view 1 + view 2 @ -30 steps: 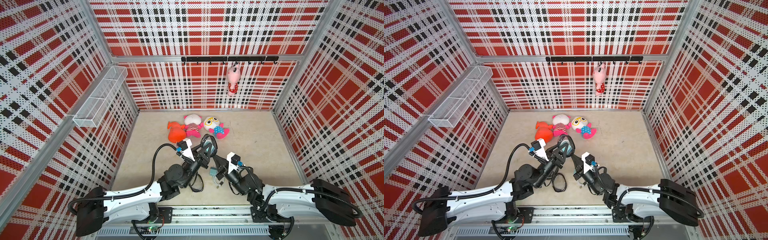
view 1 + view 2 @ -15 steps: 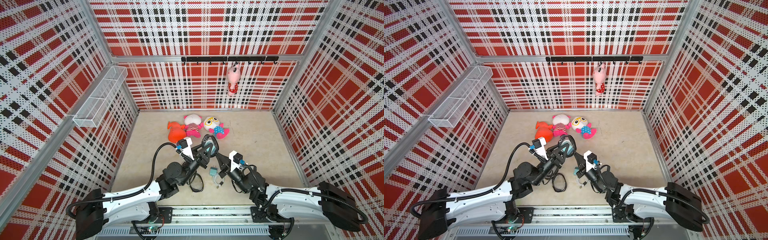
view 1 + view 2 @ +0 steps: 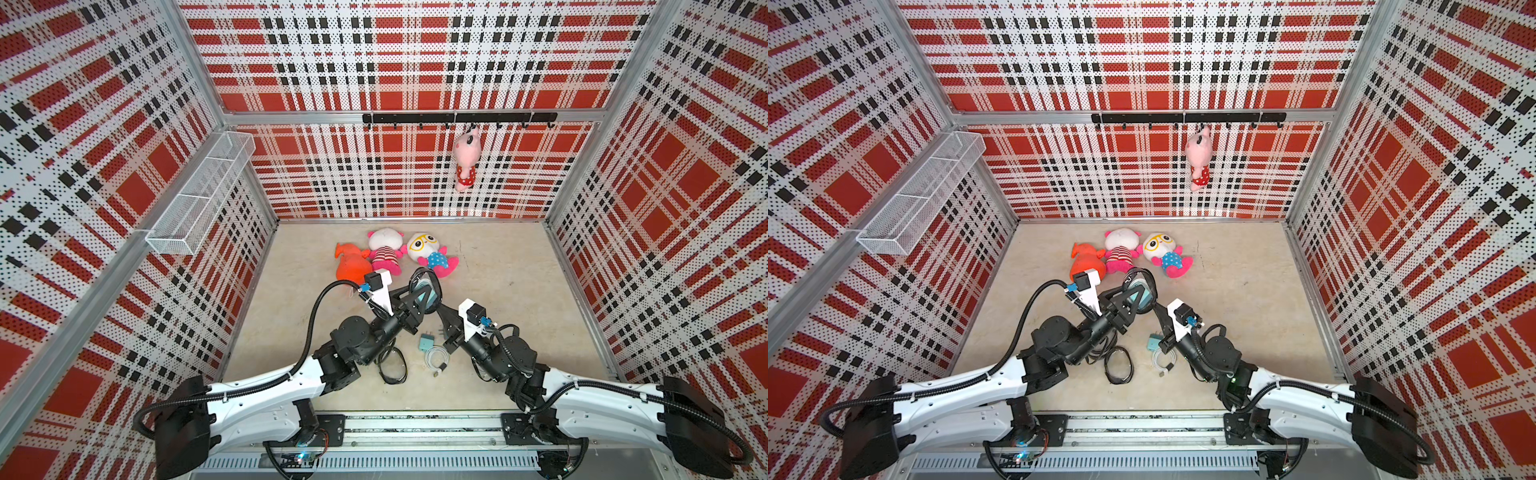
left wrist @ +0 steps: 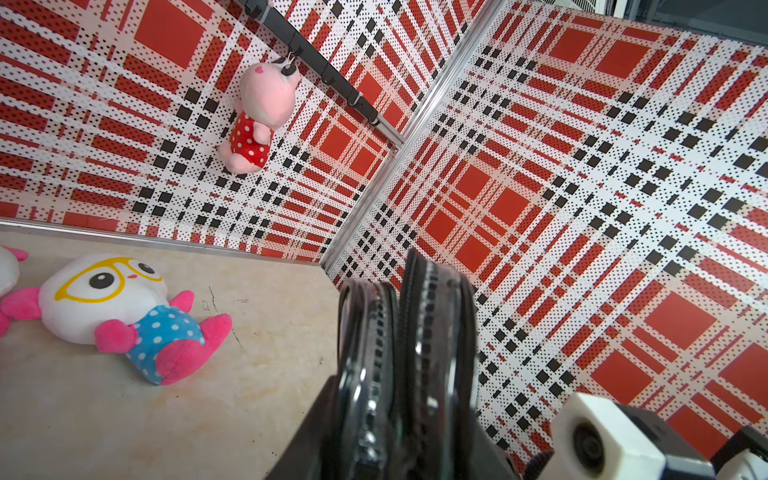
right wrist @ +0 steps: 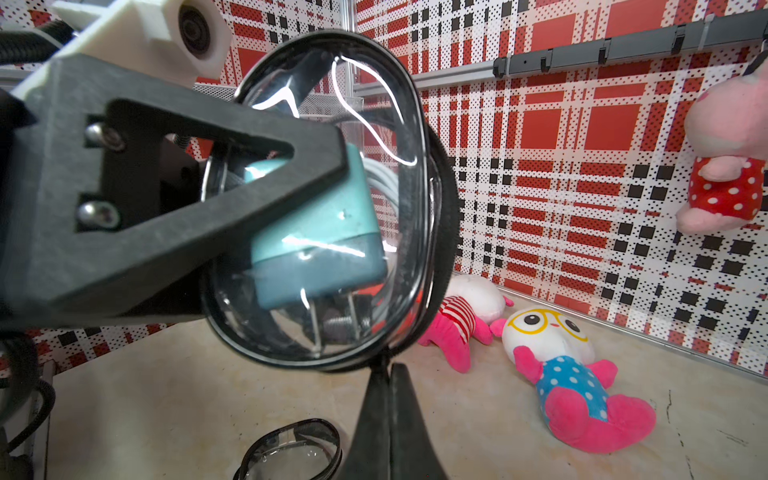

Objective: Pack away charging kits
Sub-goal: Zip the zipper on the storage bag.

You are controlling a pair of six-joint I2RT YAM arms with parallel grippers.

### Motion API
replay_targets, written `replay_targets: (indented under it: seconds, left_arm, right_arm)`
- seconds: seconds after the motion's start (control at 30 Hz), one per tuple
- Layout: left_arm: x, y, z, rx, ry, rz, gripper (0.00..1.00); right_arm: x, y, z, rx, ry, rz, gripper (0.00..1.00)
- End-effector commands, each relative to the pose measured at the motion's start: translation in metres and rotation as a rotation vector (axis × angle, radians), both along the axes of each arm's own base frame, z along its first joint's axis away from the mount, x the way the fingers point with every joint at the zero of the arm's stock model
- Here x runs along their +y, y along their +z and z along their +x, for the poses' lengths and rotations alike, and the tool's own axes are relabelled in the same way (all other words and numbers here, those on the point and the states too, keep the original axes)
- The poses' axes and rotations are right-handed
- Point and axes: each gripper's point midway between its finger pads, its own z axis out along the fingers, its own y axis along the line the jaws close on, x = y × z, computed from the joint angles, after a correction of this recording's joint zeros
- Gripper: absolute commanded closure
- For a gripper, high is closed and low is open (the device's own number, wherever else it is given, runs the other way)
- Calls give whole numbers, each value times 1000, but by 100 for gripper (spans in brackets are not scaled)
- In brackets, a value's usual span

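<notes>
Teal adapter [image 5: 324,249] and white cable [image 5: 382,178] sit inside the clear oval case [image 5: 374,104], which my left tool [image 3: 424,296] clamps, raised above the worktop [image 3: 498,291]. A second adapter [image 3: 424,343] and coiled cable [image 3: 436,358] lie loose there, just beside each other. My right tool [image 5: 390,372] is closed, tips at the case's lower rim.

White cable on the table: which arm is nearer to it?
Right. The right arm passes close beside the cable; the left arm is farther off, beyond the black case on the table.

Three plush toys [image 3: 384,253] lie together; a pink plush [image 3: 466,160] hangs from the hook rail [image 3: 415,118].
</notes>
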Motion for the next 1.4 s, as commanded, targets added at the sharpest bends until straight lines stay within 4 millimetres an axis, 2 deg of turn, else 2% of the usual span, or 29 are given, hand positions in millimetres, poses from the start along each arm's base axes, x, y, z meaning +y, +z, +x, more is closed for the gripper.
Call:
replay_targets:
  seconds: [0.0,0.13,0.37,0.5,0.53,0.57,0.63,0.77,0.93,1.17,1.37]
  left_arm:
    - [-1,11,4,-19,7,-5,86]
    - [-4,13,4,-21,-4,-15,78]
    - [-8,13,4,-22,-22,-25,56]
    - [-10,12,3,-21,-30,-29,47]
    - [-11,13,3,-24,-35,-32,48]
    - [-11,13,3,-25,-35,-34,53]
    - [-10,14,3,-24,-33,-41,68]
    - [-10,15,3,-25,-35,-46,71]
    - [-13,14,3,-26,-48,-41,98]
    - [-9,4,2,-10,-49,0,100]
    - [-9,-9,5,18,-30,69,100]
  right_arm:
    - [3,24,-8,-57,-6,18,100]
    - [7,26,-11,-57,8,22,100]
    - [11,27,-15,-43,44,50,100]
    - [13,28,-16,-37,59,57,100]
    - [14,28,-17,-36,65,60,100]
    - [15,29,-17,-36,69,62,100]
    - [15,28,-18,-32,73,62,100]
    - [15,28,-17,-30,75,66,100]
    - [8,24,-9,-21,7,64,100]
    - [-23,20,26,20,-96,84,100]
    - [-34,27,32,-15,-145,67,100]
